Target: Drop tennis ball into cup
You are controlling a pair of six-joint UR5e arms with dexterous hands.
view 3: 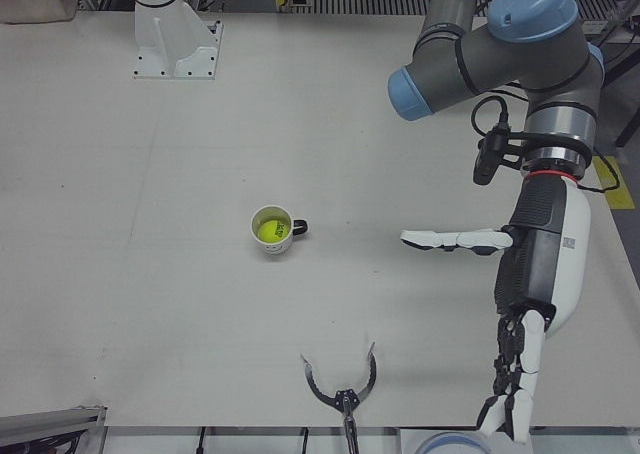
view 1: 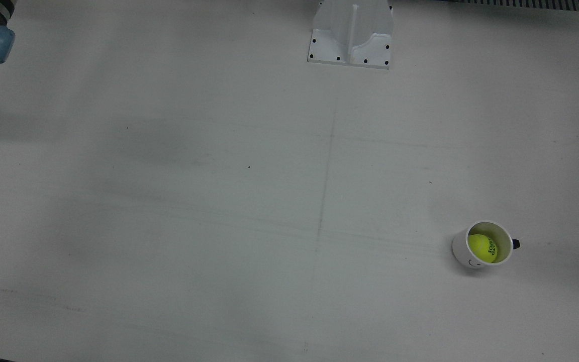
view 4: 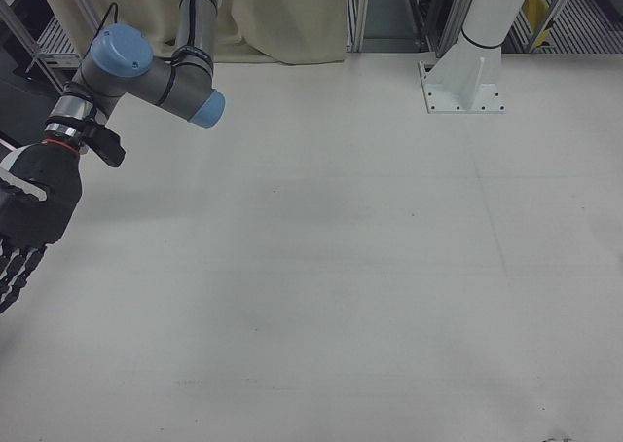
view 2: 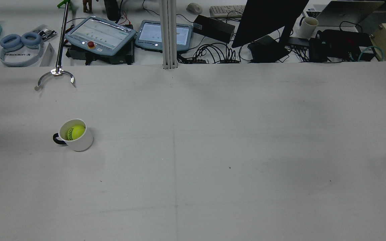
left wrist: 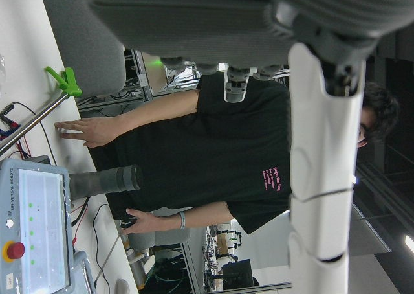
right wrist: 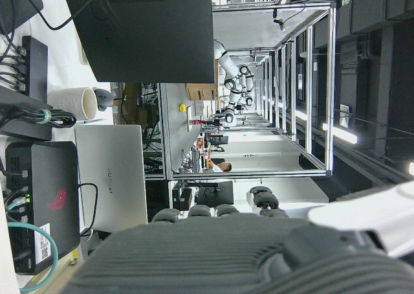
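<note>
Looking done: ball (view 1: 482, 247) sits inside the cup (view 1: 463, 250), well clear of the left hand (view 3: 530, 304) fingers (view 3: 452, 240), which are spread and empty. Right hand (view 4: 27, 218) hangs empty, fingers loosely apart. Only risk I'd guess: an arm sweeping across the worktop and tipping the cup.

The front view is looking almost straight down on the matte white table (view 1: 169, 201); the rear view is looking forward across it toward the cluttered desks. Both are catching the white ceramic cup with a black handle (view 1: 481, 245), as is the left-front view, which is facing the robot. Both hand cameras are lying sideways, aiming off-table.
</note>
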